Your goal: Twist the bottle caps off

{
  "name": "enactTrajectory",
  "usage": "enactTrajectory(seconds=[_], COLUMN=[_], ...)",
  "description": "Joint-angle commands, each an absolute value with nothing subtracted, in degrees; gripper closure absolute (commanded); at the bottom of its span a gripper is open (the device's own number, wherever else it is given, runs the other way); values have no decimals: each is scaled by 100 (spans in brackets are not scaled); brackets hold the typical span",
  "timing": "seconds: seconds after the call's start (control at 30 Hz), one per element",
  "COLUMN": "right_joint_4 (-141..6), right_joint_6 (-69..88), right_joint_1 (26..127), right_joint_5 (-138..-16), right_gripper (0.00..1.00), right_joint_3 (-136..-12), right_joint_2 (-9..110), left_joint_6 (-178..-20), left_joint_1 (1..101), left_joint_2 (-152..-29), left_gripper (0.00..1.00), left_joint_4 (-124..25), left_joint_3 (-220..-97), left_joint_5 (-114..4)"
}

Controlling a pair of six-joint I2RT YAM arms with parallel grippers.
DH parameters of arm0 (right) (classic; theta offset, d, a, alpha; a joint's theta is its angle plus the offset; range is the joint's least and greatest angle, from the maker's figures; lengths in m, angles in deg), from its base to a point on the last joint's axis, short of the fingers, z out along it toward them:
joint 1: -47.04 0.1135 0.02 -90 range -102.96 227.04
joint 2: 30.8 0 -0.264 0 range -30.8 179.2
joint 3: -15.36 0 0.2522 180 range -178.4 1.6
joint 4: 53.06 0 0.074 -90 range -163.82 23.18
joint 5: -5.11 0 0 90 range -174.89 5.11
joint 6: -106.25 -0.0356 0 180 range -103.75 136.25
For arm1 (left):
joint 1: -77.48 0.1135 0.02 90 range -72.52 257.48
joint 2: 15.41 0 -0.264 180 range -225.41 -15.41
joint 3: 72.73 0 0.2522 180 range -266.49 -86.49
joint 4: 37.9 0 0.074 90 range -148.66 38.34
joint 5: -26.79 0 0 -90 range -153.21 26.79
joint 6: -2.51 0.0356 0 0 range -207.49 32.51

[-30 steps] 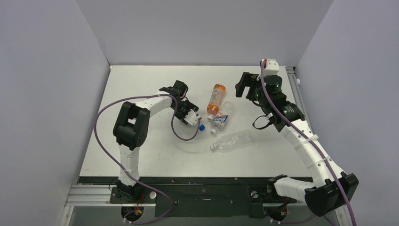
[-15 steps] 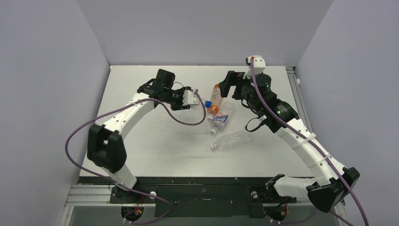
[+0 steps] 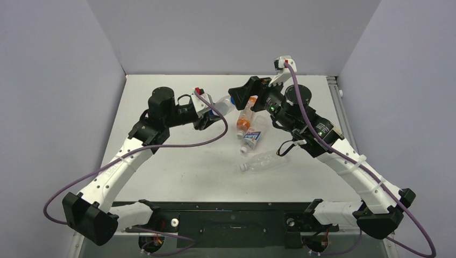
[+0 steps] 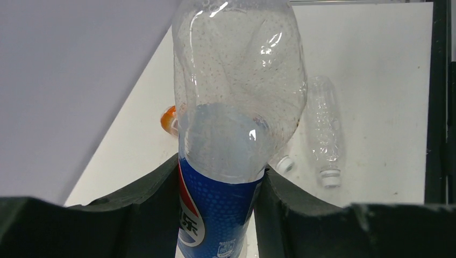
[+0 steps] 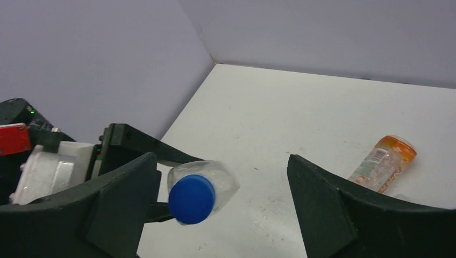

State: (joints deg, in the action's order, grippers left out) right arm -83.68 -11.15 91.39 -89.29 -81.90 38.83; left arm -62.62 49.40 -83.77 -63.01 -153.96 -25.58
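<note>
My left gripper (image 3: 211,109) is shut on the Pepsi bottle (image 4: 231,134), gripping its blue label and holding it above the table. The bottle's blue cap (image 5: 191,199) points at my right gripper (image 5: 219,185). That gripper is open, and the cap sits between its jaws, close to the left finger (image 5: 123,188) without touching it. In the top view the right gripper (image 3: 240,98) faces the bottle's neck. The orange bottle (image 3: 246,115), the short blue-white labelled bottle (image 3: 251,136) and the plain bottle (image 3: 267,160) lie on the table with pale caps on.
The three lying bottles cluster right of the table's centre, under and in front of both grippers. The orange bottle (image 5: 384,161) lies beside the right finger in the right wrist view. Purple walls close in the left, back and right sides.
My left arm has lifted the Pepsi bottle off the table and carried it back and up. My right gripper has swung left and now faces the cap.
</note>
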Motion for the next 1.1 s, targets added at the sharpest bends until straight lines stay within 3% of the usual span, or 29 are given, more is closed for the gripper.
enactTrajectory(seconds=[0.0,0.37,0.57,0.73,0.8,0.83,0.87,0.9,1.07], right_joint_4=[-7908,-7749,-7873,-7989,-7992,-7996,-8021,-8037,-8209], right_joint_6=[-1314,-1428,-1364,-1249,-1170,-1135,-1053,-1015,-736], right_joint_1=[9311,9434,9508,9645,9720,9752,9824,9890,10100], right_joint_5=[-8786,-8751,-8828,-8981,-9081,-9110,-9193,-9276,-9489], right_gripper=[15,25,41,67,76,79,83,86,90], right_joint_3=[-8328,-8230,-8531,-8737,-8754,-8759,-8764,-8784,-8910], right_joint_2=[3876,4045,4279,4444,4434,4430,4425,4421,4490], left_joint_6=[-7382,-8040,-8220,-8492,-8636,-8694,-8704,-8803,-8955], left_joint_1=[4919,4917,4917,4917,4917,4915,4912,4905,4860], left_joint_2=[-8406,-8280,-8161,-8138,-8115,-8098,-8089,-8054,-7987], left_gripper=[74,74,74,71,47,28,18,2,3], left_joint_4=[-5637,-5281,-5098,-5003,-5007,-5016,-5034,-5034,-4809], left_joint_3=[-15386,-15257,-15170,-15182,-15189,-15184,-15176,-15169,-15199], left_joint_5=[-2575,-2594,-2619,-2490,-2389,-2338,-2225,-2177,-2144])
